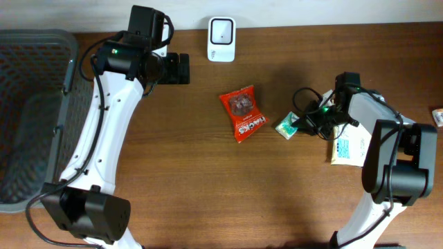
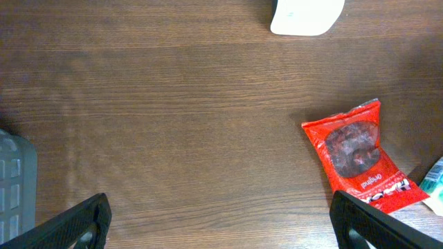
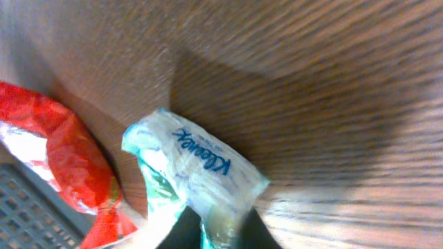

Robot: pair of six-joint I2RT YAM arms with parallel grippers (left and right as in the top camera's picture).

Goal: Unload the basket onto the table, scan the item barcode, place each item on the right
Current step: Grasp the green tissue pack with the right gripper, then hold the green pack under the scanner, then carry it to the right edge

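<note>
Overhead, the right gripper (image 1: 306,123) is squeezed shut on one end of the small Kleenex pack (image 1: 286,126), at the right side of the table. The white scanner (image 1: 221,30) sits at the far edge, off to the pack's left (the red snack bag (image 1: 243,113) lies in between). The left gripper (image 1: 181,69) is spread wide and holds nothing, though it is nearer the scanner.

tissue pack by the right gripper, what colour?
The tissue pack is white with blue lettering; best in the right wrist view.
</note>
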